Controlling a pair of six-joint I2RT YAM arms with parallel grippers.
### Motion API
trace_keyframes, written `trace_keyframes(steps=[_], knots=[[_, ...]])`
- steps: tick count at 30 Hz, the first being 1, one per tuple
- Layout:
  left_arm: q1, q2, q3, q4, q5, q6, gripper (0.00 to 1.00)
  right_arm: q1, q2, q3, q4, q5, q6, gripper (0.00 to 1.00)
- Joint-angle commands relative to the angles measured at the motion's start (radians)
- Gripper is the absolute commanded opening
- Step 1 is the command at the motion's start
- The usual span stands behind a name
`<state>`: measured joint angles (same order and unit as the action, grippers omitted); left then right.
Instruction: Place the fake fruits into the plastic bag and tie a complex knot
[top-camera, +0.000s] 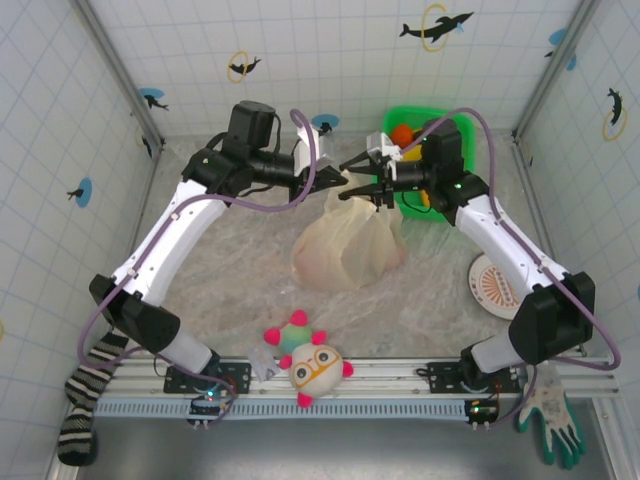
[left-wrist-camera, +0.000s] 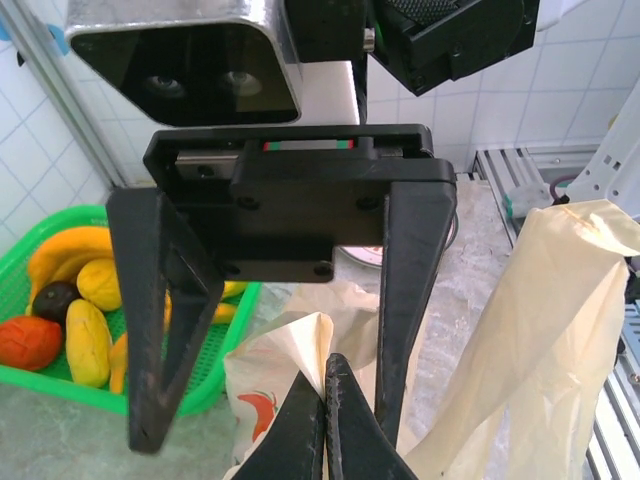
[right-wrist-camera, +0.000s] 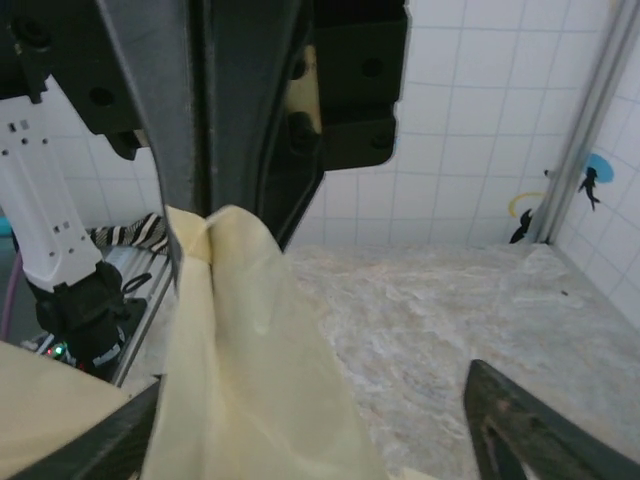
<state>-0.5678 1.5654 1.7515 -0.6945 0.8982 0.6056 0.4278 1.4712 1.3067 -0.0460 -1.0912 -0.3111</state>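
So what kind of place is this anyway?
Most likely a robot practice booth, not a home. A left arm and right arm are bolted to a metal rail, and white grid walls with dolphin stickers box in the small table.

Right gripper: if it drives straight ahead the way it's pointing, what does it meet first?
Probably the plastic bag: its raised handle hangs between the fingers of the open right gripper. Just beyond is the shut left gripper, pinching that handle. Depth is unclear.
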Motion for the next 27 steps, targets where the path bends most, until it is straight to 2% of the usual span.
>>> trace_keyframes(steps=[1, 6, 9, 18, 27], knots=[[-0.003, 0.008, 0.032, 0.015, 0.018, 0.028, 0.00, 0.015, 0.018, 0.049, -0.054, -0.017, -0.022, 0.57], [0.006, -0.008, 0.036, 0.069, -0.001, 0.010, 0.00, 0.014, -0.011, 0.021, -0.150, 0.014, -0.086, 0.31], [0.031, -0.017, 0.034, 0.115, 0.031, -0.024, 0.00, 0.010, -0.039, 0.000, -0.202, 0.031, -0.126, 0.23], [0.071, -0.026, 0.026, 0.197, 0.064, -0.088, 0.00, -0.011, -0.105, -0.087, -0.218, 0.041, -0.142, 0.11], [0.077, -0.019, 0.030, 0.235, 0.060, -0.124, 0.00, -0.014, -0.111, -0.140, -0.227, 0.053, -0.143, 0.10]])
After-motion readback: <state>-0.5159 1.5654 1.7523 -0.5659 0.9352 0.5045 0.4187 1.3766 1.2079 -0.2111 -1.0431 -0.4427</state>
